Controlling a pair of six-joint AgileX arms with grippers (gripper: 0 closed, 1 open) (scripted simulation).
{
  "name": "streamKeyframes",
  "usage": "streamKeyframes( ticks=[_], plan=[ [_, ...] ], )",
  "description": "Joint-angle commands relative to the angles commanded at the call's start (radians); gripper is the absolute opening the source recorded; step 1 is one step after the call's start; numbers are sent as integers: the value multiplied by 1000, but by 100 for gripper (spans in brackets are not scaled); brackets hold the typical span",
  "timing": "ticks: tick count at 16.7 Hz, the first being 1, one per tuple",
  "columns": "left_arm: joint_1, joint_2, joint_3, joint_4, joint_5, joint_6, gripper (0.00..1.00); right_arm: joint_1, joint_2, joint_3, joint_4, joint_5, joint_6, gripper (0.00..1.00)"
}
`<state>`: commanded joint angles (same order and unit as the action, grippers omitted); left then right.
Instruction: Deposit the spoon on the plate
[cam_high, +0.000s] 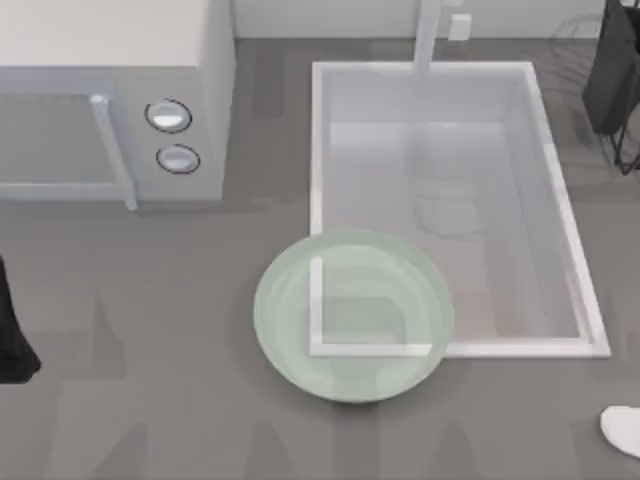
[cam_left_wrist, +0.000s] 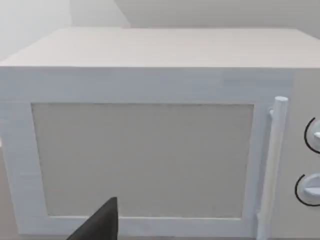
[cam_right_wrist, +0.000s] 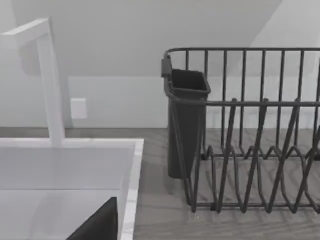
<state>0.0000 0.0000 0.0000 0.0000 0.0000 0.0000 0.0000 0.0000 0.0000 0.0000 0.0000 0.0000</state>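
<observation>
While both of our arms sit parked, nothing of the task is under way yet. Our left arm (cam_high: 12, 335) shows as a dark shape at the bench's left edge, its wrist camera facing the microwave (cam_left_wrist: 150, 130); our right arm (cam_high: 615, 70) is out of the top view, looking across the sink (cam_high: 440, 200) toward the dish rack (cam_right_wrist: 250, 135). We cannot tell how either gripper's fingers stand.

The plate (cam_high: 290, 330) lies at the sink's near left corner, overlapping its rim (the white rim shows through the glass), and it carries nothing. A small white shape at the near right corner, cut by the edge, is likely the spoon (cam_high: 622, 430), well apart from the plate. We judge our right arm the natural one to fetch it.
</observation>
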Motion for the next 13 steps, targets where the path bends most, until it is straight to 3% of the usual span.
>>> streamKeyframes(
  ticks=[6,9,13],
  plan=[
    [0,0,0,0,0,0,100,-17,105,77,-98,2,-107,100],
    [0,0,0,0,0,0,100,-39,278,188,-249,2,-296,100],
    [0,0,0,0,0,0,100,-75,589,362,-511,1,-664,100]
  ],
)
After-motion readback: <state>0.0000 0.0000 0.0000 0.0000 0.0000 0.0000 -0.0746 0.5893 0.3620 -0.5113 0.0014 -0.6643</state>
